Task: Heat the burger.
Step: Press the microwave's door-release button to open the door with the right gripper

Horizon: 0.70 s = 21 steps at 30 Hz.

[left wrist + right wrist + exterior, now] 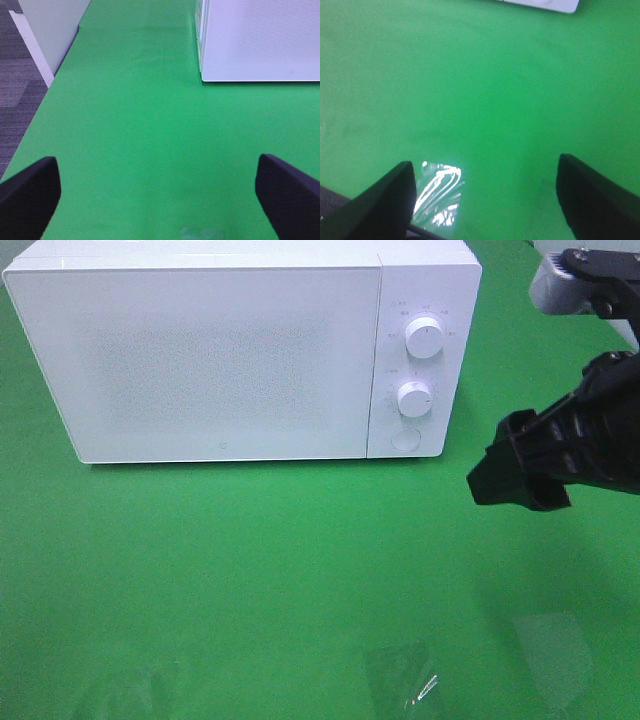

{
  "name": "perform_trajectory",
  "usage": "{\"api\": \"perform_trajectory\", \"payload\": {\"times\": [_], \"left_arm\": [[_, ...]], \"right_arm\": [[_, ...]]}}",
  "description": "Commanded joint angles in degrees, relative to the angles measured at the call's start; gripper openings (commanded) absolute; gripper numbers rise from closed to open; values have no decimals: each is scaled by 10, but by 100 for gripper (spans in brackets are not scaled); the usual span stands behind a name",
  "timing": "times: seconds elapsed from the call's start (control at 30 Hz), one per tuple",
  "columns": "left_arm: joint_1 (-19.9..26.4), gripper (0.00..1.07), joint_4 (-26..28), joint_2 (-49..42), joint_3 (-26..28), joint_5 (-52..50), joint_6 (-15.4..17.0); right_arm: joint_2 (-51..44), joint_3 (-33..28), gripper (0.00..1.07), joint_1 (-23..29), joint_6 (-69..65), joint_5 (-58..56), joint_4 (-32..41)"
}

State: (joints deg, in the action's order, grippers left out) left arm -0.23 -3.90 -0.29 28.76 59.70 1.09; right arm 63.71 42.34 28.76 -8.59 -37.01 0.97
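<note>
- Green tabletop (250,570) carries a shut white microwave (200,360).
- Grey carpet (20,85) lies off its edge.
- My left gripper (160,197) and right gripper (485,200) are both spread wide, empty.

The burger is hidden from every view. The white microwave (240,355) stands upright at the back of the green table (250,570), its front closed.

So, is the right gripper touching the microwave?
Apart. The high view shows green cloth between the right gripper and the microwave.
</note>
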Motion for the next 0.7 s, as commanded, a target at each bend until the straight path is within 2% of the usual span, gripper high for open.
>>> {"api": "perform_trajectory", "payload": {"times": [0.03, 0.13, 0.23, 0.27, 0.33, 0.43, 0.47, 0.57, 0.63, 0.67, 0.7], "left_arm": [[1, 98, 0, -11, -1, -2, -1], [1, 98, 0, -11, -1, -2, -1], [1, 98, 0, -11, -1, -2, -1], [1, 98, 0, -11, -1, -2, -1], [1, 98, 0, -11, -1, -2, -1], [1, 98, 0, -11, -1, -2, -1], [1, 98, 0, -11, -1, -2, -1], [1, 98, 0, -11, -1, -2, -1], [1, 98, 0, -11, -1, -2, -1], [1, 98, 0, -11, -1, -2, -1], [1, 98, 0, -11, -1, -2, -1]], "right_arm": [[-30, -1, 75, 0, 21, -56, -5], [-60, -4, 75, 0, 29, -78, -5], [-145, -25, 75, 0, 48, -85, -6], [-145, -25, 75, 0, 48, -85, -6], [-246, -49, 75, 0, 48, -95, -20], [-286, -57, 75, -1, 48, -103, -28], [-332, -62, 75, -1, 48, -116, -42], [-352, -62, 75, -3, 46, -125, -52], [-416, -62, 75, -50, 46, -147, -62], [-416, -62, 75, -50, 46, -147, -62], [-441, -62, 75, -81, 46, -155, -61]]}}
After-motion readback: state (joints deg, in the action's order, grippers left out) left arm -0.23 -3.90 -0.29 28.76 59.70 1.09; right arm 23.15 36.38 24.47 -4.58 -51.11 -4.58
